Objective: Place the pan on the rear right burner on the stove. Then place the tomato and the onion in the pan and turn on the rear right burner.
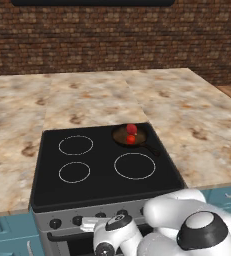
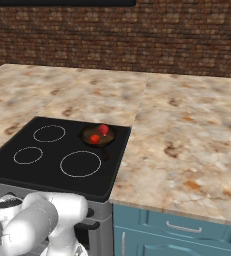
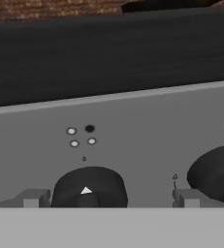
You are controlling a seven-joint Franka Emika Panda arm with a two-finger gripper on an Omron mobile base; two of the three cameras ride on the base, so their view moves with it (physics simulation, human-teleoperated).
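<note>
the marbled bench (image 1: 197,125) ran wide around the stove (image 1: 97,180), whose glossy black top carried three bare white rings; the fourth, the rear right burner (image 1: 130,135), lay under the pan (image 1: 122,135), with its short dark handle pointing toward the front right. inside the pan sat the onion (image 1: 131,128) toward the back and the tomato (image 1: 131,139) just in front of it, the two close together or touching. so both placings looked done, and the knob turn looked like the step in hand. the hand (image 3: 108,198) was down at the grey steel front, its jaws spread wide and holding nothing, one fingertip on either side of a black knob (image 3: 89,186) with a white pointer mark; a second knob (image 3: 215,174) stood near on one side in the hand view. the main risk was the wrong knob: the row was tight, and which knob fed the rear right ring could not be read for certain from the small dot diagram (image 3: 82,135) above it. closing off-centre could also let the fingers slip round the smooth knob without turning it.
</note>
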